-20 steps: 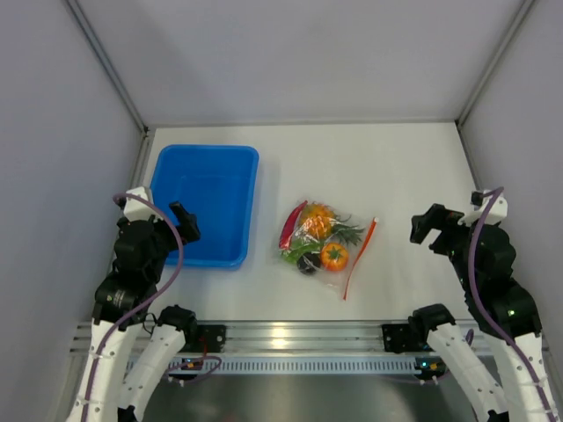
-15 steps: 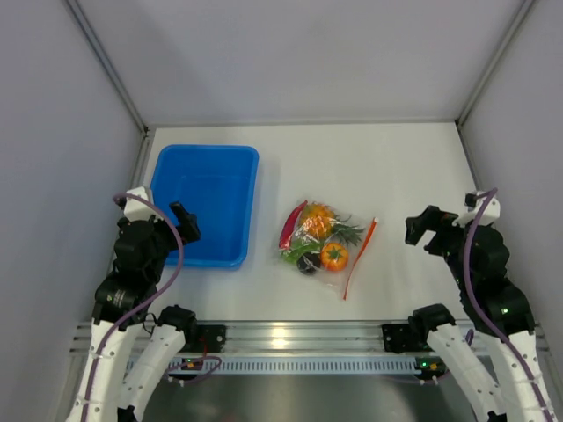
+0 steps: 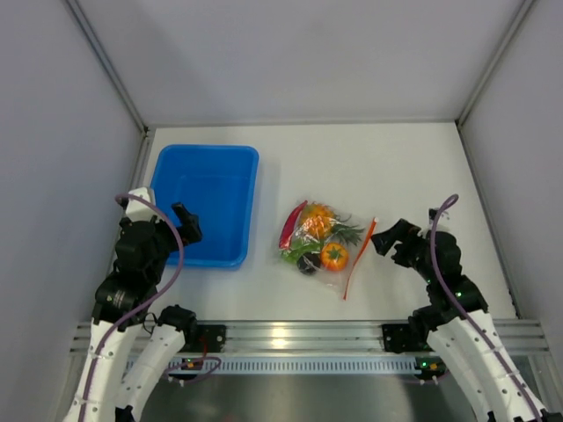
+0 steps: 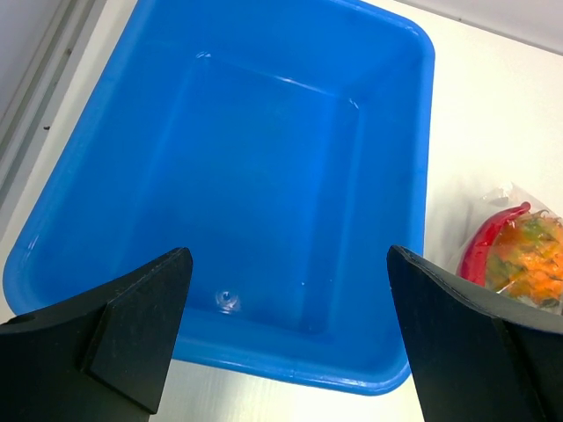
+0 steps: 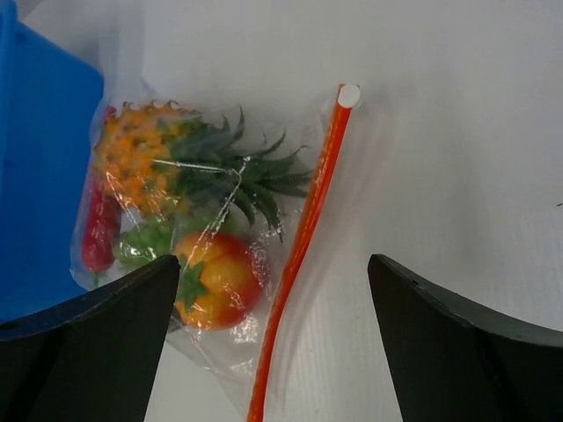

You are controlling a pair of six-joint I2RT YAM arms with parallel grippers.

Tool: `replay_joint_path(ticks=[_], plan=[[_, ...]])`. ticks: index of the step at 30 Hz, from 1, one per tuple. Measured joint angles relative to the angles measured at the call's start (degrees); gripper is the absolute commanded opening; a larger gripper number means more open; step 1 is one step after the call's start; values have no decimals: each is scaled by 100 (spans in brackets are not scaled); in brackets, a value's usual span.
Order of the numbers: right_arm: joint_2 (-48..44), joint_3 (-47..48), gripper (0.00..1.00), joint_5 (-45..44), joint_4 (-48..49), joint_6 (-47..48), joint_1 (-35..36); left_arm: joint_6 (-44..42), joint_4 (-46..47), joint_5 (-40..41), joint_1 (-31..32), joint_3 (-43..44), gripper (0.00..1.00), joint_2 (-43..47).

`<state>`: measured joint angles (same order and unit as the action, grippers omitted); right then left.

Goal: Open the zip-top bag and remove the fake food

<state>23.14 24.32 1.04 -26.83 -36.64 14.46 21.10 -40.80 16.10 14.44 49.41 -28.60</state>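
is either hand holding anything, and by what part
Nothing is held. Left hand open above the blue tray, right hand open beside the zip-top bag.

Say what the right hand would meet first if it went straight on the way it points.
Most likely the bag's zip strip, which lies between the right hand's open fingers in its wrist view. Depth is unclear.

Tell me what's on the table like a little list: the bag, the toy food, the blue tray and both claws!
zip-top bag: lying on the table, right of the blue tray
zip strip: orange-red, along the bag's right edge
fake food: all inside the bag
blue tray: no food in it
left claw: open, above the tray, holding nothing
right claw: open, near the zip strip, holding nothing
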Motion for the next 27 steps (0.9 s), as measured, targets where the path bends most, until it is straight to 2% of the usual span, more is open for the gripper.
replay_joint_path(ticks=[1, 4, 12, 16, 27], plan=[[4, -216, 81, 79, 168, -144, 0, 0, 0, -4, 4, -2, 98, 0], [105, -769, 72, 289, 710, -501, 0, 0, 0, -15, 28, -2, 98, -2], [1045, -1707, 71, 721, 2450, -955, 0, 0, 0, -42, 61, -4, 98, -7], [1665, -1878, 66, 837, 3244, -990, 0, 0, 2, -79, 66, -4, 98, -33], [3442, -2083, 64, 1318, 5348, -879, 4, 0, 2, -184, 68, -13, 98, -190]])
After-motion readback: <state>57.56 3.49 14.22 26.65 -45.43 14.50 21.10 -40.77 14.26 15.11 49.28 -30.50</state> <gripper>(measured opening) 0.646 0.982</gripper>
